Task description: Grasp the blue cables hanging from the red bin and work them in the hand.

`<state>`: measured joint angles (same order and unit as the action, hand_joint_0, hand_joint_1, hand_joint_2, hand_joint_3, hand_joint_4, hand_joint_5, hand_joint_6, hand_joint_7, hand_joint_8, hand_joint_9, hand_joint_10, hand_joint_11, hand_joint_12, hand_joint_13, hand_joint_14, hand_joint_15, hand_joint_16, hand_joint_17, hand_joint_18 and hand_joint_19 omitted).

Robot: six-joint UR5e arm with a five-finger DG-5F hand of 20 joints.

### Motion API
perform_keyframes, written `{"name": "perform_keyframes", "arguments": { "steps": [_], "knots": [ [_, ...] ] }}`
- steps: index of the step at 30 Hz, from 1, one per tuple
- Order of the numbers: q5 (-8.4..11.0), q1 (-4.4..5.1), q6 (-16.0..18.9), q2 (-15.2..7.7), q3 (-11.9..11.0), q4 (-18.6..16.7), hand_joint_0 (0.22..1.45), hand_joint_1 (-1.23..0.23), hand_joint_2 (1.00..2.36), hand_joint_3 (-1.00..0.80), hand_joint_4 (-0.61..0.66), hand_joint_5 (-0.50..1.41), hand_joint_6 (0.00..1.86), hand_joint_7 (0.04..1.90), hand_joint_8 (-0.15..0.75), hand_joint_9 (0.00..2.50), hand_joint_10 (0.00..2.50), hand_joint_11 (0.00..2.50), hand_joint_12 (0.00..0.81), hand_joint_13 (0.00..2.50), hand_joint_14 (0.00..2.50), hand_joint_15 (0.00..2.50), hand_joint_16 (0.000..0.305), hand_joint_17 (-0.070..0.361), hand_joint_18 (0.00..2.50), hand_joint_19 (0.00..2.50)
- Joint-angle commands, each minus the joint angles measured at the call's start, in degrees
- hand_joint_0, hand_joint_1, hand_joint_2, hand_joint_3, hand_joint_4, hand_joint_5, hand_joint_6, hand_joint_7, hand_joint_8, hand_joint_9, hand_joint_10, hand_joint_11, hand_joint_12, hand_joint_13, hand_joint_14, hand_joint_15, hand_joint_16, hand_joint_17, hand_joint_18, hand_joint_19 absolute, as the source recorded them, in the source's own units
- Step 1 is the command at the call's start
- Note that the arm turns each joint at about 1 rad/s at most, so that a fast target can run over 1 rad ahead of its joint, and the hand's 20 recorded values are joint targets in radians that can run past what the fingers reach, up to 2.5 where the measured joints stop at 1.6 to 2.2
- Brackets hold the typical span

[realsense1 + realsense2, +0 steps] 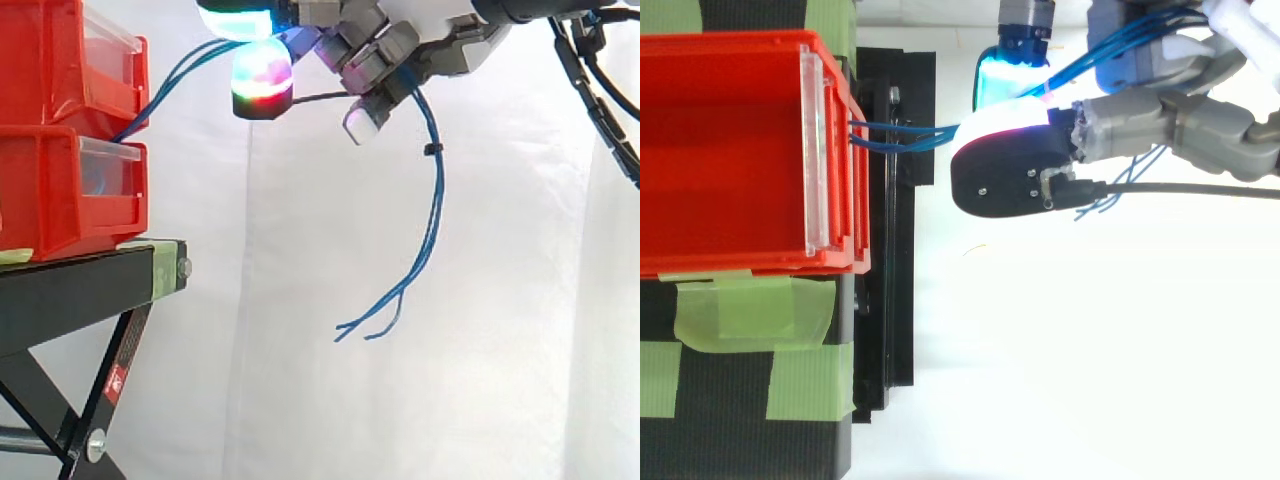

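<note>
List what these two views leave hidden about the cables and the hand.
Side view: the hand is cut off by the top edge, so its upper part is out of frame.
Both views: where the blue cables run inside the grasp, covered by curled fingers.
Both views: the cables' anchoring end, hidden behind the red bin walls.

- No txt, nos. or signs legible.
- Small red sticker (115, 378) w/ white marks on diag. leg of black stand (70, 290), side view: print too small to read.
</note>
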<state>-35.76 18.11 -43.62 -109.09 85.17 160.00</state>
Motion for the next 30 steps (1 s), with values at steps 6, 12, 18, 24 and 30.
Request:
{"name": "perform_keyframes", "arguments": {
  "steps": [6, 12, 18, 24, 30],
  "knots": [
    [-0.01, -0.35, -0.1, -0.2, 0.0, 0.4, 0.74, -0.62, 1.0, -1.0, 0.26, 0.48, 0.34, 1.36, 0.469, 0.88, 2.5, 2.5, 0.583, 1.21, 2.5, 1.87, 0.055, 0.124, 1.5, 0.44],
    [-0.27, -1.06, -0.1, -0.4, 0.0, 0.9, 0.74, -0.61, 1.0, -1.0, 0.26, 0.48, 0.32, 1.36, 0.476, 0.89, 2.5, 2.5, 0.575, 1.22, 2.5, 1.84, 0.056, 0.125, 1.51, 0.43],
    [-2.12, -1.94, -1.0, -0.3, 0.0, 4.0, 0.74, -0.61, 1.0, -1.0, 0.26, 0.48, 0.31, 1.36, 0.476, 0.89, 2.5, 2.5, 0.575, 1.22, 2.5, 1.85, 0.056, 0.126, 1.51, 0.44],
    [-2.73, -2.2, -1.9, -0.3, 0.0, 4.0, 0.73, -0.61, 1.0, -1.0, 0.26, 0.48, 0.31, 1.36, 0.479, 0.9, 2.5, 2.5, 0.575, 1.22, 2.5, 1.84, 0.055, 0.125, 1.51, 0.41],
    [-3.44, -2.64, -4.1, -0.3, 0.0, 3.4, 0.73, -0.61, 1.0, -1.0, 0.26, 0.48, 0.31, 1.37, 0.477, 0.9, 2.5, 2.5, 0.573, 1.22, 2.5, 1.83, 0.056, 0.126, 1.51, 0.44]
  ]
}}
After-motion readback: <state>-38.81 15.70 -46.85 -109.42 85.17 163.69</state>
